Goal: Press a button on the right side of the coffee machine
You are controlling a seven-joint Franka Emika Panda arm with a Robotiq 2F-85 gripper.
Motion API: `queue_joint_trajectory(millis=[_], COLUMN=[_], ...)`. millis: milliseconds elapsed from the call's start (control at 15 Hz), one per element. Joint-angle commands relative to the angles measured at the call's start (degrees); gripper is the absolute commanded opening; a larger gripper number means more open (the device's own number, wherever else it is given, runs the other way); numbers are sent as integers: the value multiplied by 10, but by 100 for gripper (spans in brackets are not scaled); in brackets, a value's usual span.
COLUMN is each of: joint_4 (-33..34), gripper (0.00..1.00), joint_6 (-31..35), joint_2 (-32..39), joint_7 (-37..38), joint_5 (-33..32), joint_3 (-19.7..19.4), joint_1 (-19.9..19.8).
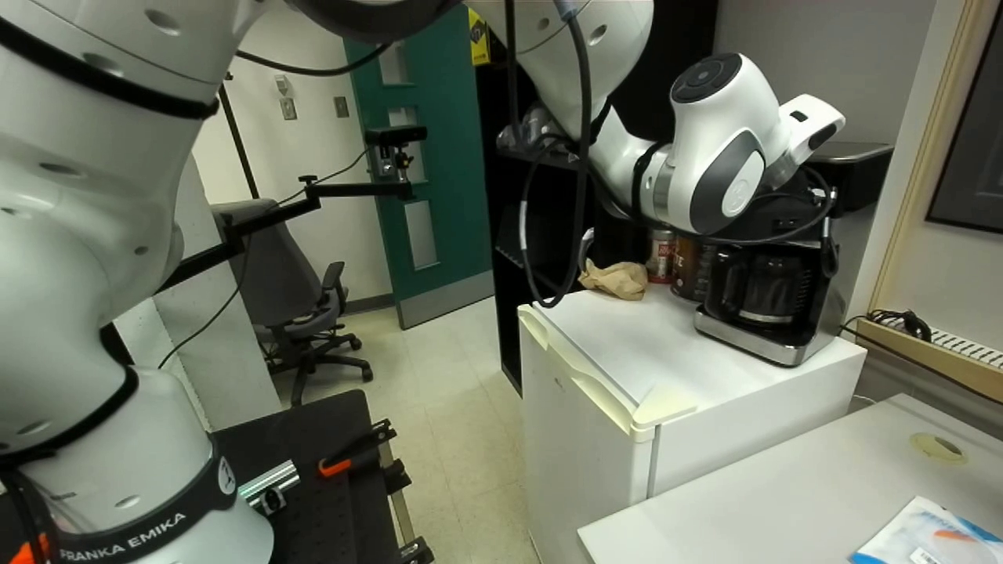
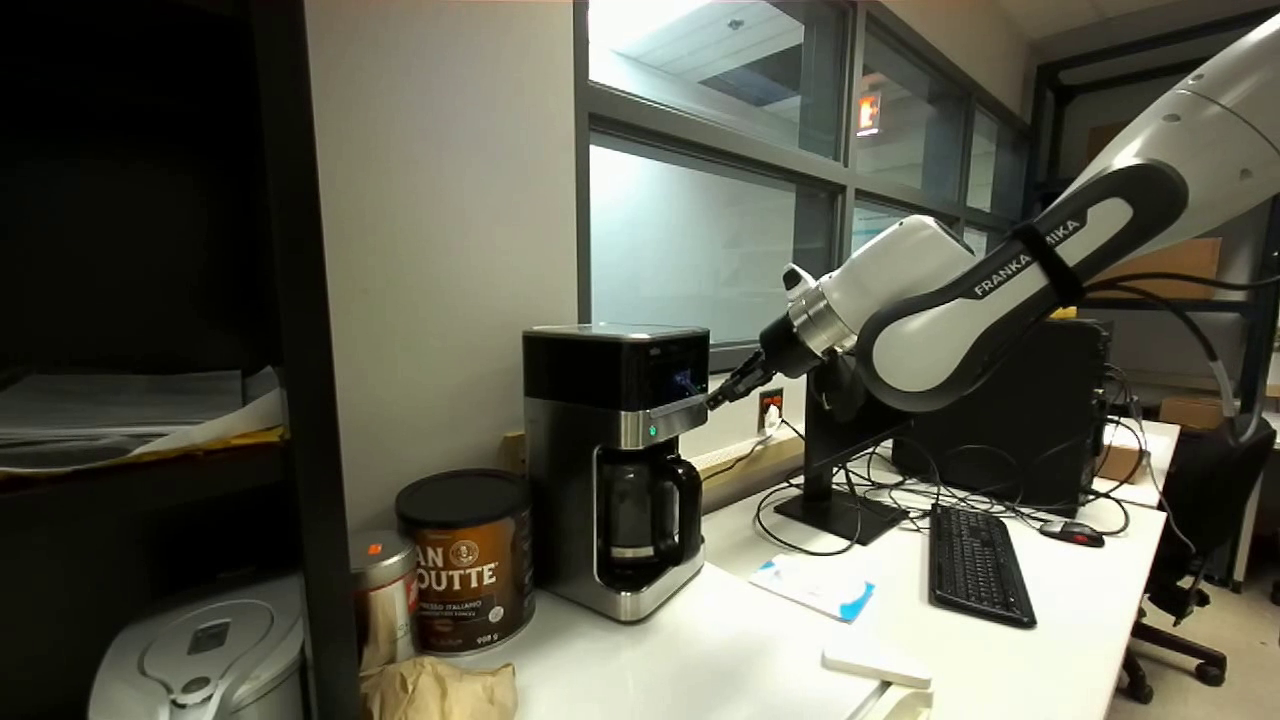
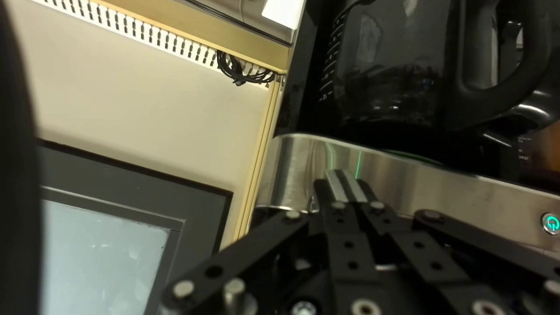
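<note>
The coffee machine is black with a silver front band. It stands on the white fridge in both exterior views (image 1: 850, 243) (image 2: 562, 480). Its band fills the middle of the wrist view (image 3: 442, 186). A green-lit power button (image 2: 653, 431) sits on the band and shows at the right edge of the wrist view (image 3: 551, 223). The dark glass carafe (image 2: 630, 510) is inside the machine. My gripper (image 3: 347, 186) is shut and empty. Its tips (image 2: 714, 400) are at the band's end away from the lit button; I cannot tell whether they touch. In an exterior view the arm hides the gripper.
The white fridge (image 1: 588, 439) bears a brown coffee can (image 2: 465, 575), a metal tin (image 2: 385, 590) and a crumpled paper bag (image 1: 615, 280) beside the machine. A white desk (image 1: 783, 501) adjoins it, with a monitor stand and cables. A wall and window frame (image 3: 131, 179) lie close by.
</note>
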Motion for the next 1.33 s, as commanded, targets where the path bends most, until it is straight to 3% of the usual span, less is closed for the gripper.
queue_joint_trajectory(millis=[0, 333, 600, 1267], joint_4=[47, 37, -9, -206], gripper=[0, 0, 0, 0], joint_6=[9, 7, -4, -13], joint_2=[33, 28, 7, -80], joint_7=[7, 9, 4, -15], joint_5=[8, 5, 1, -20], joint_3=[0, 9, 45, 159], joint_1=[11, 1, -34, -186])
